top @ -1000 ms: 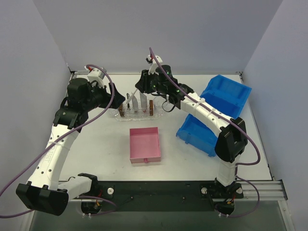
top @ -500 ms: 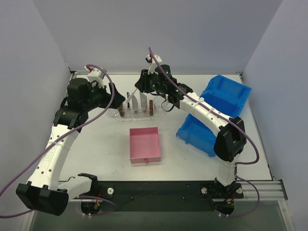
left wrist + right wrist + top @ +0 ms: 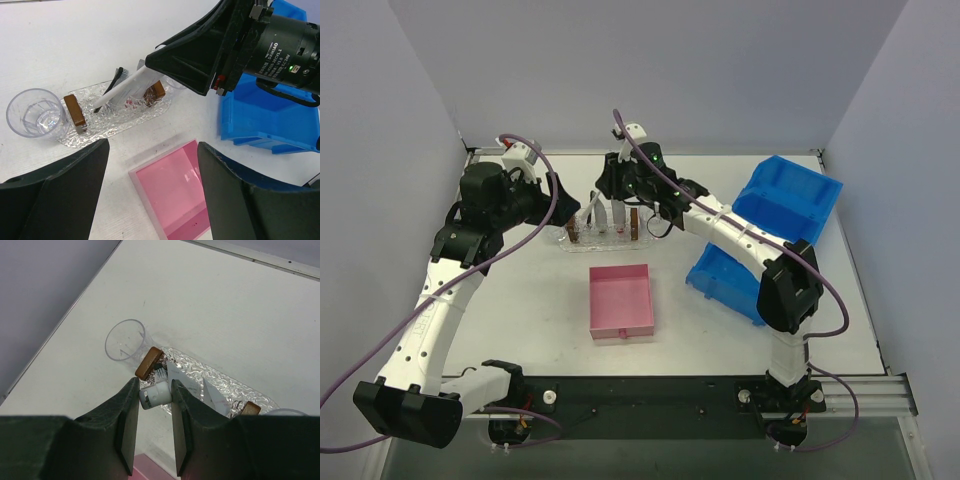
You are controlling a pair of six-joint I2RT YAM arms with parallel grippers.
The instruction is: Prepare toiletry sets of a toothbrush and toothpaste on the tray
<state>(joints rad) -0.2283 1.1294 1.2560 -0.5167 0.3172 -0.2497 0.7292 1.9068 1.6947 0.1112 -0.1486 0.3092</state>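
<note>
We see the clear, bumpy tray point(image 3: 107, 129) on the white desk point(image 3: 520, 300), beyond the pink box point(image 3: 175, 190), with silver toothpaste tubes point(image 3: 214, 394) upright in it. Our right gripper point(image 3: 154, 387) pinches a white toothbrush point(image 3: 125, 87) slanting into the tray. Our left gripper point(image 3: 152, 155) hangs wide apart and empty. A clear cup point(image 3: 36, 112) stands at the tray's end, and a blue bin point(image 3: 260, 115) sits to the right.

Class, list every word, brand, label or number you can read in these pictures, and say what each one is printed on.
"DAMIAO": white print on the black motor housing of the right arm, seen in the left wrist view.
Smaller white print beside it: too blurred to read.
No readable text on the tray, the toothpaste, the pink box or the blue bin.
</note>
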